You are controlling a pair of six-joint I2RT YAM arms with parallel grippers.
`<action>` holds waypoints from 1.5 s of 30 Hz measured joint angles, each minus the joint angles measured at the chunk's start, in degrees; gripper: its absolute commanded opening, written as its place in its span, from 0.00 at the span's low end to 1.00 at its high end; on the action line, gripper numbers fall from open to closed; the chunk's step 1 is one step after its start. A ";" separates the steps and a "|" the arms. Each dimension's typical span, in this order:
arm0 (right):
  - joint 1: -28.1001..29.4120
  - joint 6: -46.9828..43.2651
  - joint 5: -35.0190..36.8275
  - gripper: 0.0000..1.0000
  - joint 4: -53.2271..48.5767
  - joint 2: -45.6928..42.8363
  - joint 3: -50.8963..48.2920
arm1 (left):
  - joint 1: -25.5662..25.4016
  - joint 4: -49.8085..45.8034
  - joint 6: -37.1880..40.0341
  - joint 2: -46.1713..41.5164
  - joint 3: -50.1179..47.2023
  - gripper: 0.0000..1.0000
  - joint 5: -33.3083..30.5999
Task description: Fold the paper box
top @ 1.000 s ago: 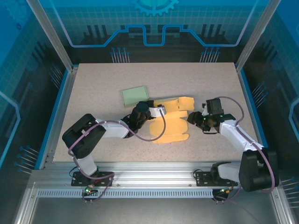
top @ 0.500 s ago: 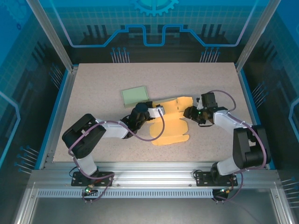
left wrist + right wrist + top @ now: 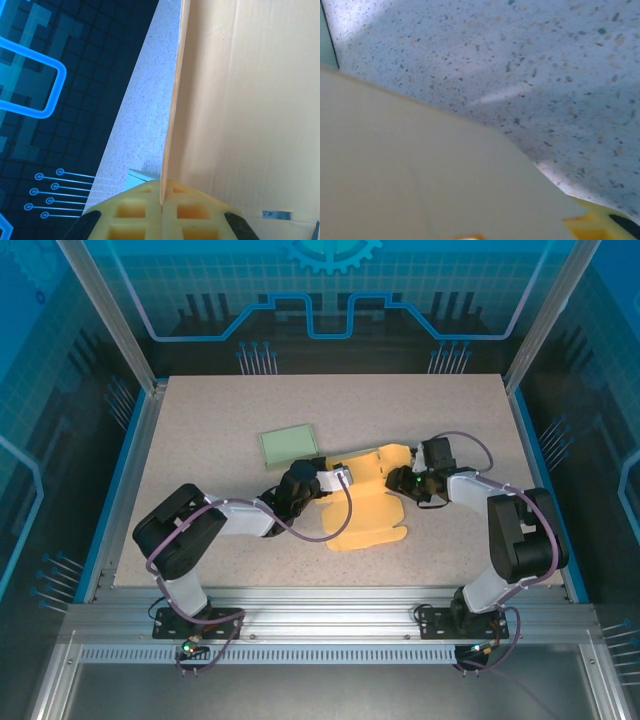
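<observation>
The paper box [image 3: 372,508] is a flat orange-yellow cardboard cutout lying mid-table. My left gripper [image 3: 336,478] is at its left edge, shut on it. In the left wrist view the yellow fingers [image 3: 135,215] pinch the upright cardboard edge [image 3: 172,125] of the paper box [image 3: 250,100]. My right gripper [image 3: 404,483] is at the box's upper right flap. In the right wrist view that flap [image 3: 420,175] covers the jaws, with one yellow fingertip [image 3: 585,226] showing past its edge, so its opening is hidden.
A pale green box sits just behind and left of the paper box, and its corner [image 3: 142,176] shows in the left wrist view. Speckled tabletop [image 3: 220,410] extends on all sides, with metal frame rails at its edges.
My right gripper has moved left from beside the box onto its upper right flap. The box's near lobe has shifted slightly. The left gripper has kept its hold and place.
</observation>
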 measured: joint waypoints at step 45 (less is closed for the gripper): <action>9.62 3.06 7.58 0.41 1.97 -2.27 0.87 | -0.31 -0.07 0.20 1.66 1.01 0.00 -2.78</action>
